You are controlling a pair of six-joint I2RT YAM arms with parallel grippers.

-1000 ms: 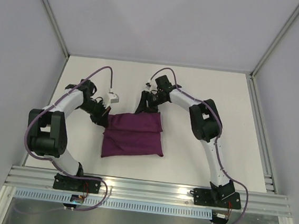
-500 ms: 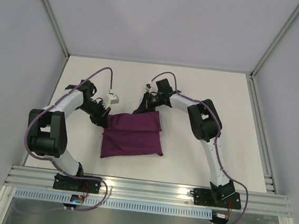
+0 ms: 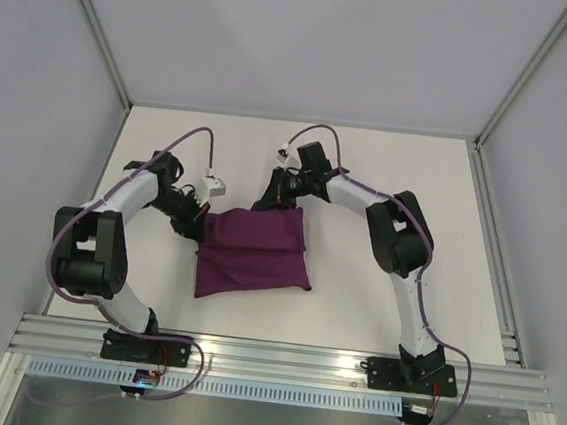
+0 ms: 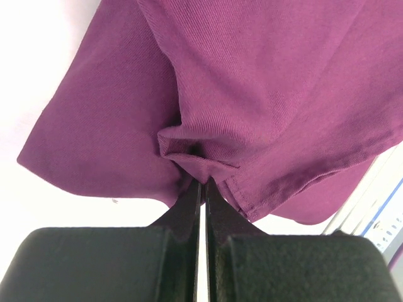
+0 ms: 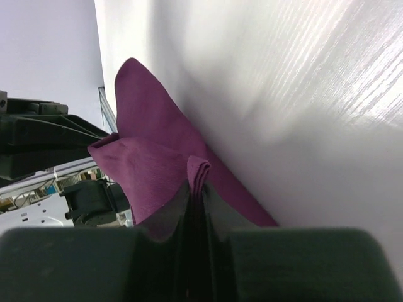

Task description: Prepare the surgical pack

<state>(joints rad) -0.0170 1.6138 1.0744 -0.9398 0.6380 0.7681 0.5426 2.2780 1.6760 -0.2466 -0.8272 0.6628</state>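
Note:
The surgical pack is a deep-purple fabric bundle lying folded on the white table. My left gripper is shut on the bundle's far left corner; in the left wrist view its gripper pinches a fold of the purple fabric. My right gripper is shut on the middle of the bundle's far edge; in the right wrist view its gripper clamps a raised fold of the fabric. The tray, scissors, tweezers, gauze and packets are hidden.
The white table is ringed by grey enclosure walls and an aluminium rail at the near edge. The left arm's camera block sits close beside the right gripper.
My right gripper has shifted slightly up and to the right with the fabric; the bundle's far edge follows it. The left gripper has stayed put.

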